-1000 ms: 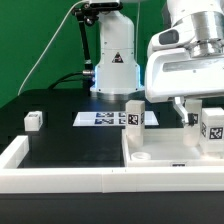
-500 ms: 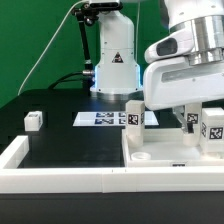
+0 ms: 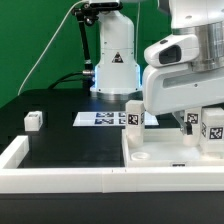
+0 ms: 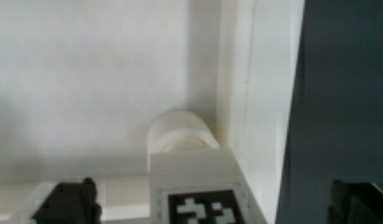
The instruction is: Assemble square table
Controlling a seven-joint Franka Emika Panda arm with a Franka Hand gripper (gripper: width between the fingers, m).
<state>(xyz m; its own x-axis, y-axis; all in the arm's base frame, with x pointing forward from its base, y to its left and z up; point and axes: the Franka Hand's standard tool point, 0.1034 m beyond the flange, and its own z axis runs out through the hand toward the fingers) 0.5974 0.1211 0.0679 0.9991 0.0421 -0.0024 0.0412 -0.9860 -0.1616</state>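
The square table top (image 3: pixel 166 146) is cropped (exterior view's right).

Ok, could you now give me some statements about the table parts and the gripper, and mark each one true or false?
1. One small white leg lies apart from the rest, on the exterior view's left. True.
2. The marker board lies on the square top. False: it lies on the black table, behind the top.
3. The gripper is shut on a leg. False: in the wrist view its fingers stand wide apart, with a tagged leg between them.
4. The square top is on the exterior view's right, below the gripper. True.
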